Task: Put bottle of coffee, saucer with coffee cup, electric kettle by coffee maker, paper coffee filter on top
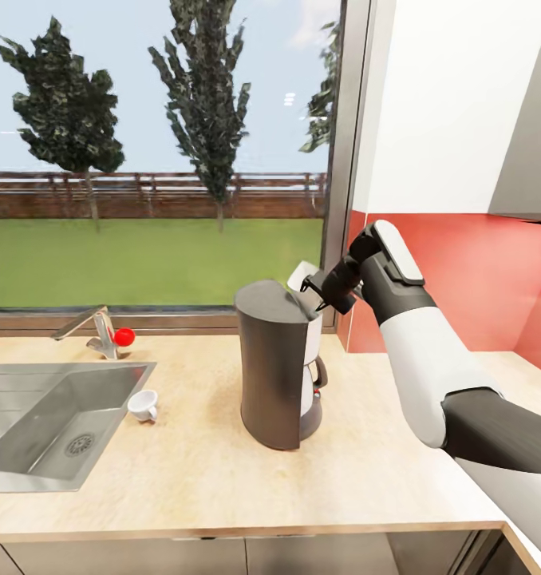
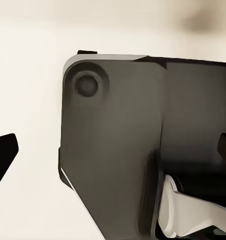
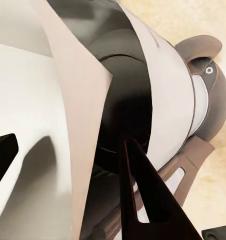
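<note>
The kitchen countertop (image 1: 223, 487) is spreading wide and pale beneath the window, and the coffee maker (image 1: 277, 363) is standing upright in the middle of it, charcoal shell facing us, white front and carafe handle turned away toward the red backsplash (image 1: 478, 279). The steel sink (image 1: 39, 423) is lying sunk into the counter well off to one side of the coffee maker, with its tap (image 1: 95, 329) and a small red ball (image 1: 124, 336) sitting at the window edge behind it. The right arm is reaching in from the other side, and the right gripper (image 1: 325, 294) is hovering just at the coffee maker's top rim, its fingers apart around the paper coffee filter (image 1: 301, 277), whose white sheet is standing up over the machine's top; from the right wrist camera the filter (image 3: 83, 130) is fanning across the dark lid, one black finger (image 3: 148, 200) pressing against it. The coffee cup (image 1: 144, 405) is resting on the counter between sink and coffee maker, right beside the sink's rim. The left gripper is showing dark fingertips in its wrist camera over a grey panel (image 2: 113, 150), and I cannot tell how wide it is set.
</note>
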